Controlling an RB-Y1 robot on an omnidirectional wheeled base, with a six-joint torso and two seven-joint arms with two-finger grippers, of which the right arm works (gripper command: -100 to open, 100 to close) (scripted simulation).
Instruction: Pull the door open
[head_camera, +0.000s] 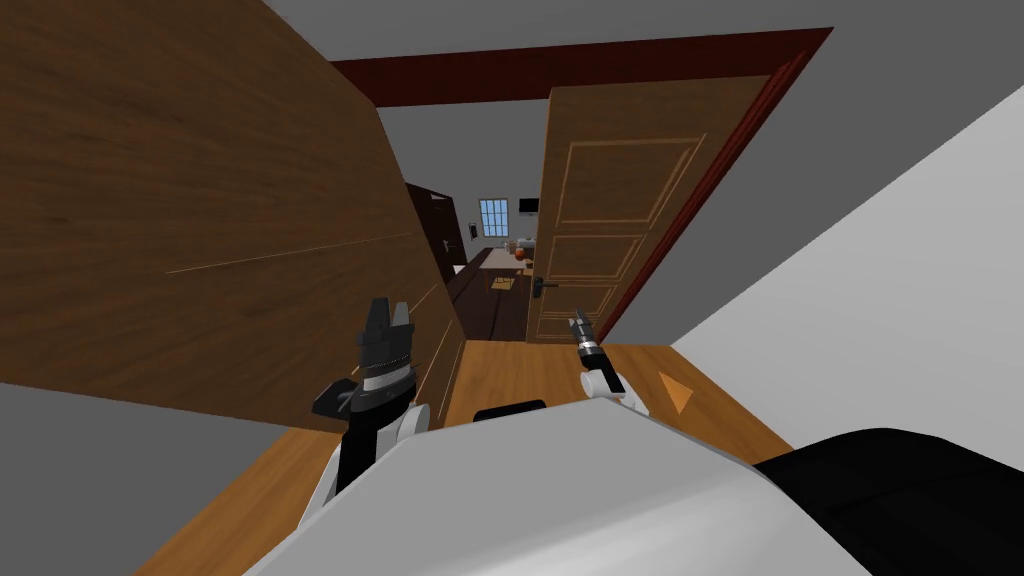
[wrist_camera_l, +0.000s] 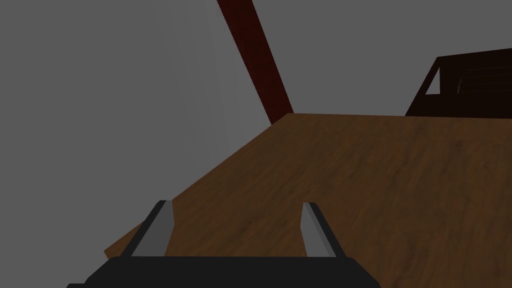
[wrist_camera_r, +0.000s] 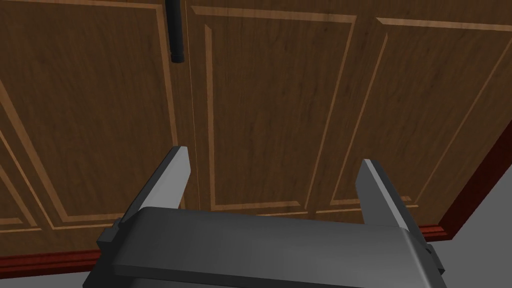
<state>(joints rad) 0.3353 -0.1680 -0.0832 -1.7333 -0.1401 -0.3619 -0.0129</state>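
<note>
The brown panelled door (head_camera: 610, 210) stands partly open in a dark red frame (head_camera: 700, 190). Its dark lever handle (head_camera: 541, 287) sits at the door's free edge. My right gripper (head_camera: 580, 328) hovers just in front of the door's lower panel, below and to the right of the handle. Seen from the right wrist, the gripper (wrist_camera_r: 275, 172) is open and holds nothing. The door panels (wrist_camera_r: 270, 115) lie close ahead, and the handle (wrist_camera_r: 175, 35) is farther out, past one finger. My left gripper (head_camera: 390, 315) is open beside a big wooden door leaf.
A tall brown wooden door leaf stands close on my left, and its surface (wrist_camera_l: 350, 190) lies under the left gripper (wrist_camera_l: 235, 215). A grey wall (head_camera: 880, 280) runs along the right. Through the gap a room with a table (head_camera: 497, 262) and a window (head_camera: 494, 216) shows.
</note>
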